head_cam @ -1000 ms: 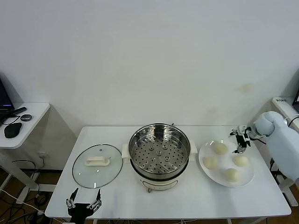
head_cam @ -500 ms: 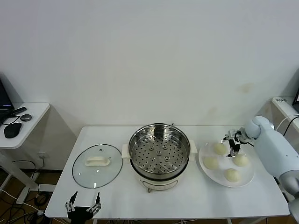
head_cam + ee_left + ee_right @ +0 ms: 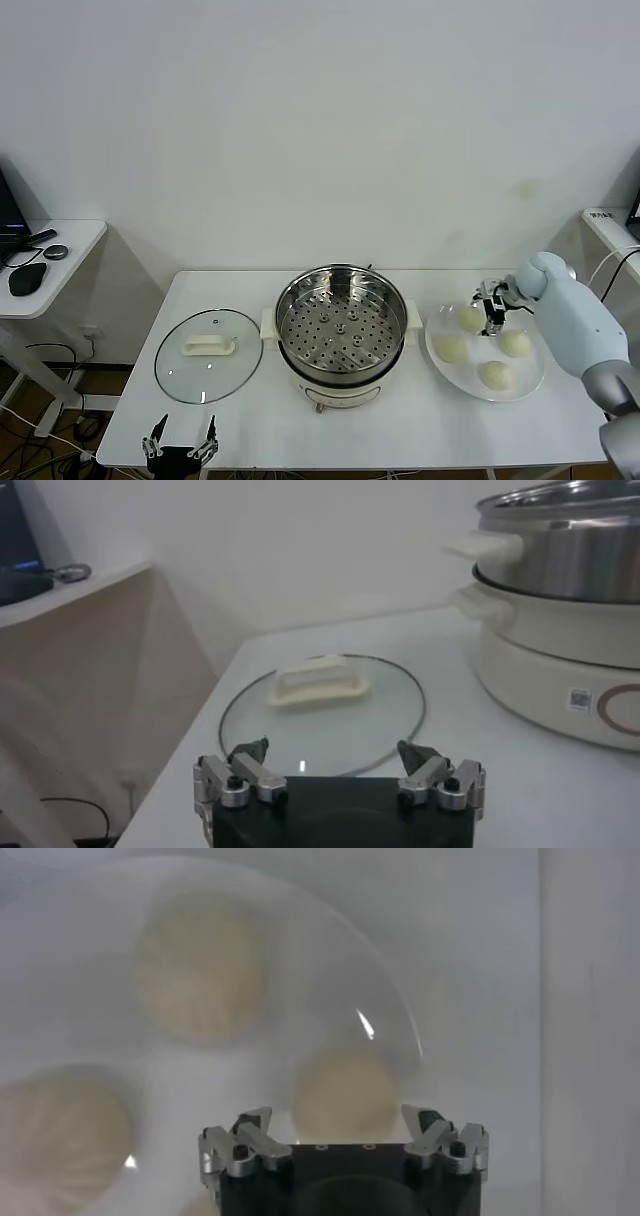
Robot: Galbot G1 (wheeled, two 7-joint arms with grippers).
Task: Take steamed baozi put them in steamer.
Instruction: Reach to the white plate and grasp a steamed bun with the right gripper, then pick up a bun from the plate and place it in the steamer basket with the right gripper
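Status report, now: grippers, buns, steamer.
Right gripper open, over the plate, holding nothing. Left gripper open, parked near the lid. Four buns on plate; steamer uncovered, no buns inside. Nothing in the way.

Four steamed baozi point(image 3: 471, 319) are seen as small, round, smooth cream-white buns, set apart from one another on a flat white plate point(image 3: 437, 332) to the right of the steamer point(image 3: 341, 330). Fine pleats are shown on their tops in the right wrist view. The steamer is a round, shiny stainless-steel pot standing upright on a cream-white base with side handles. Its perforated tray is exposed, uncovered, and no bun is held in it.
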